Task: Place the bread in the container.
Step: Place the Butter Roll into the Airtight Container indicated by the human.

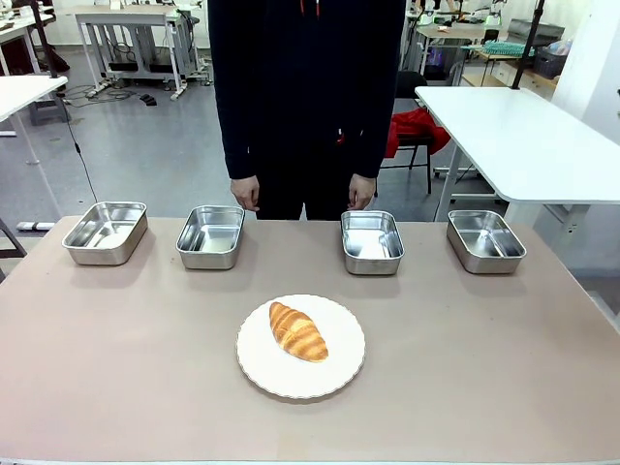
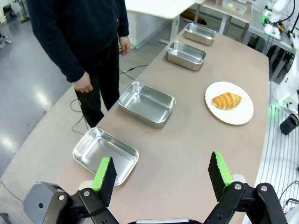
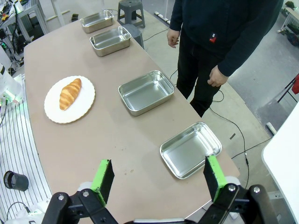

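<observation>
The bread (image 1: 298, 331), a golden-brown croissant, lies on a round white plate (image 1: 344, 373) near the middle of the table. Several steel containers that look alike stand in a row along the far edge, among them one left of centre (image 1: 211, 235) and one right of centre (image 1: 372, 241); all look empty. My left gripper (image 2: 161, 158) hangs open high over the table's left end, off to the side of the end container (image 2: 105, 154), with the bread (image 2: 226, 100) farther off. My right gripper (image 3: 158, 161) is open above the right end, near another container (image 3: 190, 149), far from the bread (image 3: 70, 93).
A person in dark clothes stands at the far side, both hands (image 1: 245, 194) hanging just behind the row of pans. A white table (image 1: 523, 136) stands behind on the right. Bare tabletop (image 1: 126, 349) lies around the plate.
</observation>
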Controlling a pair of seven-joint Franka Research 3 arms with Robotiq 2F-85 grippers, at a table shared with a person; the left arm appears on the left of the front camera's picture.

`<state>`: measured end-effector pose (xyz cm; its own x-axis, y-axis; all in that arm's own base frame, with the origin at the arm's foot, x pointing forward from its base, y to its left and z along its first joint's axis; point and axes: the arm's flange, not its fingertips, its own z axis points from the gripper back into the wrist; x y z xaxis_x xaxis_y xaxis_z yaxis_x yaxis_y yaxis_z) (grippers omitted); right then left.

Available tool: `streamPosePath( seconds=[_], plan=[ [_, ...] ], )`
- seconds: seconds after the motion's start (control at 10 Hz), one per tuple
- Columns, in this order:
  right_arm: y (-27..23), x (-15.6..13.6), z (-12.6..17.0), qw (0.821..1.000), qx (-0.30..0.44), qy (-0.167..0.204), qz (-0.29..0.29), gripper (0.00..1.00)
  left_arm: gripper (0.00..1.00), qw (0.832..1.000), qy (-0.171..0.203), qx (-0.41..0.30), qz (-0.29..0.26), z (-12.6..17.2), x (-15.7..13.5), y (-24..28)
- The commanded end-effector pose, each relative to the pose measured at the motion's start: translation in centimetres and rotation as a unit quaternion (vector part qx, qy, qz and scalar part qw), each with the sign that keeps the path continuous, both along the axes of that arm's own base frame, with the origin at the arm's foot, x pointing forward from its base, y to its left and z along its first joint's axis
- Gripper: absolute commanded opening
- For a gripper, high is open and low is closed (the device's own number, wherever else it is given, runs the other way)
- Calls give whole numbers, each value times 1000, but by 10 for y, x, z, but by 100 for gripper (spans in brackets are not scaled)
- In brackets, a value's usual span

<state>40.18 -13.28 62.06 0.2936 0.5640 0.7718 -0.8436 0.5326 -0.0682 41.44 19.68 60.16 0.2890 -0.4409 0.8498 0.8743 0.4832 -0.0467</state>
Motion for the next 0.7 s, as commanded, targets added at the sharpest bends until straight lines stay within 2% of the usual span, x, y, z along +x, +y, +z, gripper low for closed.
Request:
streamPosePath(
  seconds=[0.0,0.6],
  plan=[
    [2,0,2,1000,-1,-3,2,100,100,1000,-5,2,-2,-1,0,-1],
    [2,0,2,1000,-1,-3,2,100,100,1000,-5,2,-2,-1,0,-1]
  ],
)
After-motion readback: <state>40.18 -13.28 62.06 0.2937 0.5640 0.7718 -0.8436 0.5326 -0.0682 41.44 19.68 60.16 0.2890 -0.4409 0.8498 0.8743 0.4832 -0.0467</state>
